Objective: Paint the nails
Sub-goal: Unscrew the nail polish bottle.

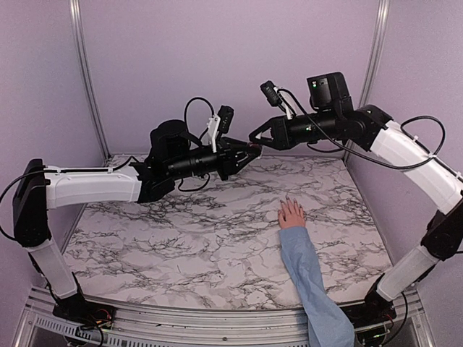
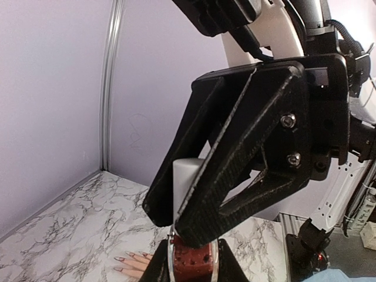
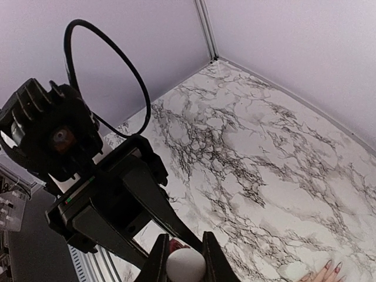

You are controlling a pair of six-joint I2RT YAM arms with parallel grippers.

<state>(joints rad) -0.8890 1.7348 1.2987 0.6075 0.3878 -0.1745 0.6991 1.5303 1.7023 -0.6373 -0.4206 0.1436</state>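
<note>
Aloft, left claw (image 1: 249, 150) grasps small red-filled bottle (image 2: 191, 261); right claw (image 1: 255, 136) clenches its white cap (image 3: 185, 265); nails (image 2: 129, 254) of pinkish hand (image 1: 291, 215) at five o'clock.

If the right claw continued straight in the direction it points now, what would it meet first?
The left claw with the red bottle it holds. The right claw is shut on the white cap atop that bottle, so hardly any gap shows.

Marbled tabletop (image 1: 181, 238) meets lilac walls (image 1: 217, 58), seemingly metal-framed.
</note>
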